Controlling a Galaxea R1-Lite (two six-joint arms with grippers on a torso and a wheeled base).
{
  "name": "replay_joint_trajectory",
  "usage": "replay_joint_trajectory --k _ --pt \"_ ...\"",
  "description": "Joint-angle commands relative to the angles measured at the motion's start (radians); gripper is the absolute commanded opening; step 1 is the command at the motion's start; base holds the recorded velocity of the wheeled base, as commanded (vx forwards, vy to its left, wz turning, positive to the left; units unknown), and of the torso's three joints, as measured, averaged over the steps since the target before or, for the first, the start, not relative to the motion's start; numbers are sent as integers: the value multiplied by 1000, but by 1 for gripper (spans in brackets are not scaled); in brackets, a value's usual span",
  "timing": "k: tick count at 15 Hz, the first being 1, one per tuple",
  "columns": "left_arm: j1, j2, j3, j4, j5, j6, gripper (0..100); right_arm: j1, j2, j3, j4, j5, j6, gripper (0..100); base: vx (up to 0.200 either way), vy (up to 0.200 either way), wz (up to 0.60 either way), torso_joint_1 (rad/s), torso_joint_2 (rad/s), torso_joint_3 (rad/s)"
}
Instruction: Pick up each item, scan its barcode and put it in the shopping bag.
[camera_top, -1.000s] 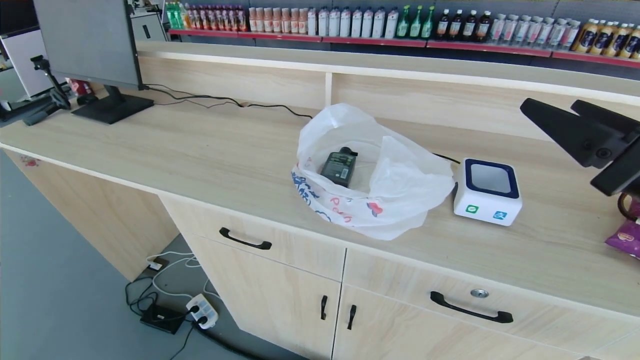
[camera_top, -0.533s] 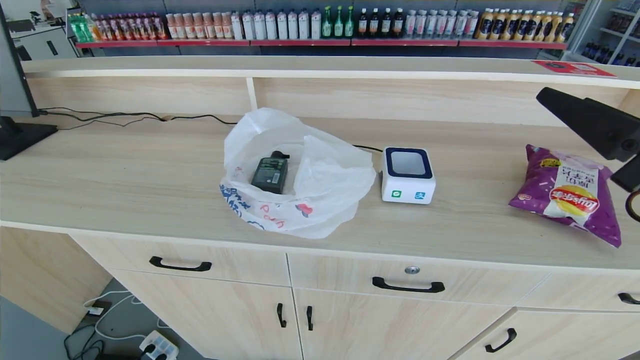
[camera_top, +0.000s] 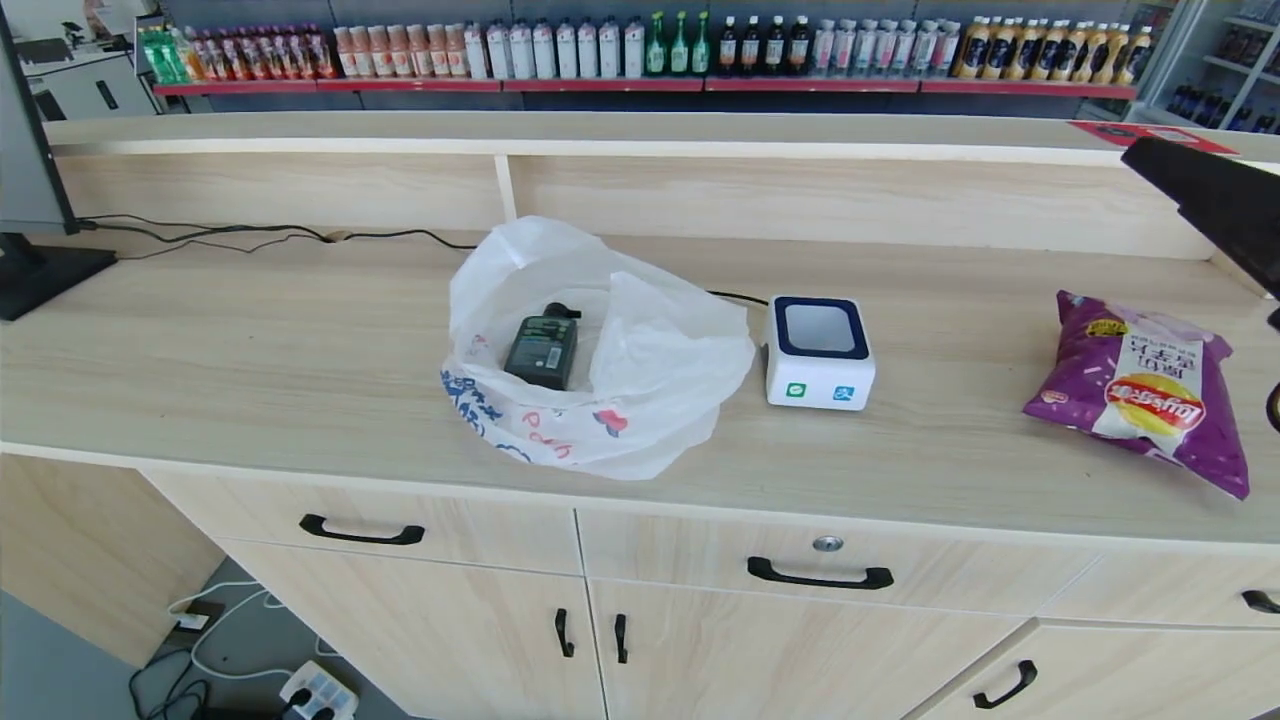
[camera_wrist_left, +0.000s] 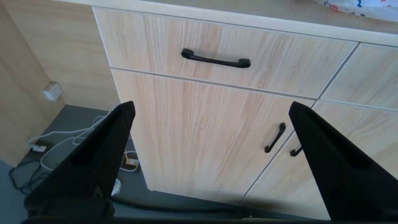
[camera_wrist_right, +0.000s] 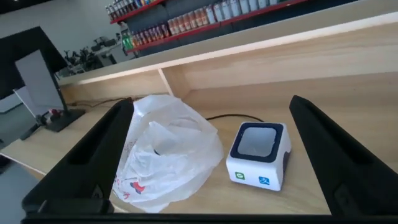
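Since the purple chip packet (camera_top: 1140, 385) is the one item lying loose on the counter (camera_top: 300, 340), it is probably the next thing to be lifted, scanned and bagged. It lies flat with its printed face up, well to the right of the scanner (camera_top: 818, 350), which stands just beside the white shopping bag (camera_top: 650, 400). The bag slumps open, and a dark capped item (camera_top: 542, 350) already rests inside it.

The right gripper (camera_wrist_right: 211, 102) hangs above the counter with its fingers spread wide and nothing between them, looking toward the scanner and the bag. The left gripper (camera_wrist_left: 211, 109) is also spread and empty, held low in front of the drawer fronts, facing a black drawer handle (camera_wrist_left: 215, 59).

The packet looks light and puffed with air, so it should need very little force to lift. Its glossy film is likely slippery and will crumple, and the chips inside would crush under a hard squeeze. A sensible hold is on the flat crimped seam at one end, or a gentle pinch across a narrow edge, where the film is doubled and the fingers do not bear on the contents. No barcode shows on the upper face, so it is likely underneath, and the packet may need turning before it meets the scanner window. Held by one end, the packet will probably droop and swing.
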Motion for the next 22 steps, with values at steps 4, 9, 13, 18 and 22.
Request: replay_joint_trajectory --k 4,9,13,18,22 --pt "0 0 0 0 0 0 100 -67 16 -30 4 29 63 100 0 0 0 0 0 0" --pt "0 0 0 0 0 0 100 -138 39 -76 10 55 19 100 0 0 0 0 0 0" --pt "-2 0 0 0 0 0 100 -222 49 -85 75 61 54 100 0 0 0 0 0 0" --pt "-2 0 0 0 0 0 100 -354 91 -185 168 200 112 100 0 0 0 0 0 0" --pt "0 0 0 0 0 0 100 -599 223 -292 210 217 103 100 0 0 0 0 0 0"
